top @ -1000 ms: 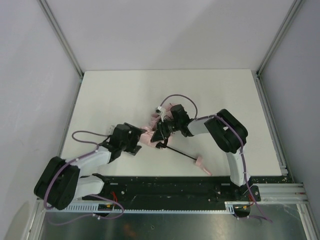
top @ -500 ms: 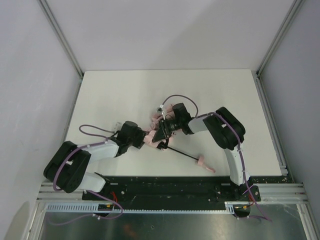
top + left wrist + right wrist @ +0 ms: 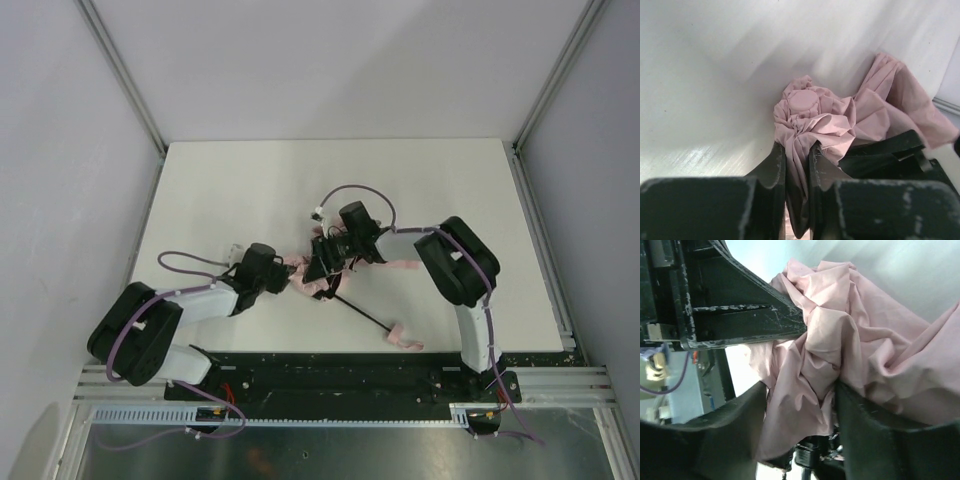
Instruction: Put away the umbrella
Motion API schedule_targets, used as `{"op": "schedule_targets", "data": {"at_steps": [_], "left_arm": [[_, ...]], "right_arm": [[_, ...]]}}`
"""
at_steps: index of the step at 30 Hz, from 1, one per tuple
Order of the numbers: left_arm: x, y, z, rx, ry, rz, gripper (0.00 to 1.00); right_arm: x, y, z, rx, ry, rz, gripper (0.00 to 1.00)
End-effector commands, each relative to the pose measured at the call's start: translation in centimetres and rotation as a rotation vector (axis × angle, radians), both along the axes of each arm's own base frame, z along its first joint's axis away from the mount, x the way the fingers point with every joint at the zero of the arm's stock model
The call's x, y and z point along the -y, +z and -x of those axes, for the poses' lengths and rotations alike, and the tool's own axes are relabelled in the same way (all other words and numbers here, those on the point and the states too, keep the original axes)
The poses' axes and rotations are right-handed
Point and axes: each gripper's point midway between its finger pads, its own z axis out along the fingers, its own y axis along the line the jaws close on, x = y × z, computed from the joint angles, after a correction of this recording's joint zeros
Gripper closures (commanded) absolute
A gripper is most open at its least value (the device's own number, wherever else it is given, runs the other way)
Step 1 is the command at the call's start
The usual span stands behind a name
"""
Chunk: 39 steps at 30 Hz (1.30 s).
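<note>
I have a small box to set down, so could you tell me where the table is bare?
Bare: the far strip of the table under the back wall, and the patch between the right arm and the right rail. Crowded: the near middle, where left hand, right hand and the umbrella meet.

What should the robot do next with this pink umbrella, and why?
Probably slide the right gripper toward the handle. The left gripper pinches the umbrella by its top cap, the canopy lies bunched between the right gripper's fingers, and the black shaft stands out, so it likely needs collapsing.
</note>
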Motion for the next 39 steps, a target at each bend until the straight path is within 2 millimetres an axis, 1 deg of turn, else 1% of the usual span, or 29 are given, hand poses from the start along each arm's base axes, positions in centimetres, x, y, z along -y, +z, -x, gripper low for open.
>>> {"op": "schedule_targets", "data": {"at_steps": [1,3,5,6,10,12,15,18,20,22,24,25,26,29,32,33,36,39], "left_arm": [[-0.9,-2.8,2.6,-0.107,-0.041,-0.087,1.0],[-0.7,-2.6,2.6,-0.114,-0.045,-0.076,1.0],[-0.5,-2.3,2.6,-0.117,-0.043,-0.063,1.0],[-0.5,-2.2,2.6,-0.116,-0.041,-0.059,1.0],[-0.2,-1.4,2.5,-0.111,-0.04,-0.041,1.0],[0.0,-1.0,2.3,-0.104,-0.04,-0.031,1.0],[-0.1,-1.2,2.7,-0.128,-0.035,-0.028,1.0],[0.0,-1.1,2.9,-0.14,-0.035,-0.018,1.0],[0.1,-1.0,3.0,-0.143,-0.033,-0.009,1.0],[0.1,-0.9,3.1,-0.146,-0.029,0.002,1.0],[0.1,-0.8,3.2,-0.147,-0.021,0.016,1.0],[0.1,-0.7,3.3,-0.147,-0.015,0.021,1.0],[0.0,-0.7,3.3,-0.147,-0.009,0.027,1.0],[0.1,-0.4,3.3,-0.144,-0.007,0.041,1.0],[0.3,0.0,3.3,-0.142,-0.01,0.058,1.0],[0.4,0.1,3.3,-0.141,-0.012,0.062,1.0],[0.3,0.5,3.4,-0.131,-0.013,0.074,1.0],[0.0,0.7,3.5,-0.119,-0.017,0.076,0.99]], "right_arm": [[1.8,1.0,0.1,0.104,-0.095,0.188,0.33],[1.9,2.7,-0.3,0.232,-0.108,0.221,0.22],[2.1,3.8,-0.5,0.364,-0.118,0.278,0.15],[2.2,4.0,-0.5,0.426,-0.123,0.316,0.13],[2.5,3.0,-0.5,0.695,-0.149,0.512,0.09],[2.2,2.5,-0.4,0.814,-0.184,0.586,0.08],[1.7,2.1,-0.5,0.947,-0.25,0.626,0.08],[1.9,0.9,-1.2,1.008,-0.325,0.664,0.1],[2.7,-0.4,-2.0,1.014,-0.371,0.71,0.15],[3.4,-2.1,-2.3,0.982,-0.377,0.742,0.25],[4.1,-3.8,-2.0,0.935,-0.358,0.769,0.36],[4.4,-4.6,-1.6,0.921,-0.343,0.78,0.39],[4.9,-5.4,-1.0,0.903,-0.325,0.788,0.39],[6.0,-7.1,0.0,0.833,-0.308,0.796,0.35],[7.1,-7.8,0.1,0.793,-0.319,0.804,0.38],[7.4,-7.9,0.1,0.782,-0.318,0.803,0.42],[7.8,-8.7,0.6,0.714,-0.275,0.781,0.64],[7.8,-10.2,1.6,0.586,-0.212,0.726,0.82]]}}
